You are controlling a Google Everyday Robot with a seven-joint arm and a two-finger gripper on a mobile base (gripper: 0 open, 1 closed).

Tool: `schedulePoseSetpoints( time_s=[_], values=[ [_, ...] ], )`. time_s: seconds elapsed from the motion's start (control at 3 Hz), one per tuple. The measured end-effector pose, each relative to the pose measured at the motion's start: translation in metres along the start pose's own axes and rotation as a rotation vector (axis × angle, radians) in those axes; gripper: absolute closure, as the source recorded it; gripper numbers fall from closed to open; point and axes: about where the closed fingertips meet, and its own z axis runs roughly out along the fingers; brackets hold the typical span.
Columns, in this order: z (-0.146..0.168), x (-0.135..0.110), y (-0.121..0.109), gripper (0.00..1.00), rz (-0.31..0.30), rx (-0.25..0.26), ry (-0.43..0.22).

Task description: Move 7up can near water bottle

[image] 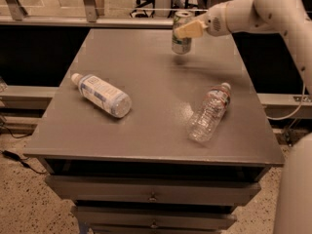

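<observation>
Item: grey surface [146, 67], rectangular, set on a cabinet with drawers [151, 196] below its near edge. Far edge: 7up can [181, 39], upright, silver top showing, right of centre and close to the far edge. Whether its base rests on the surface or hangs just above cannot be told; a dim shadow lies under it. End effector [188, 30]: reaches in from the right on a white arm [253, 9], its tan fingers [191, 29] clamped on the can's upper right side. Right side: water bottle [208, 113], clear and crinkled, lying down, white cap towards the far right, base towards the near edge. It lies near the right edge but inside it, well apart from the can. Left side: stouter labelled bottle [102, 95], lying down, cap towards the far left, close to the left edge. Open room: a bare band of surface runs from the can to the water bottle; the middle between the two bottles is bare, as is the near strip along the front edge. Robot body [295, 194]: at the near right, beside the surface's right edge.
</observation>
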Motion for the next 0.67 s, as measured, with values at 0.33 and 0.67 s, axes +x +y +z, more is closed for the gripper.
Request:
schedulePoseSetpoints(
  time_s=[0.33, 0.67],
  values=[
    [-0.052, 0.024, 0.020, 1.00, -0.014, -0.014, 0.038],
    [-0.080, 0.044, 0.045, 1.00, -0.022, -0.038, 0.049]
  ],
)
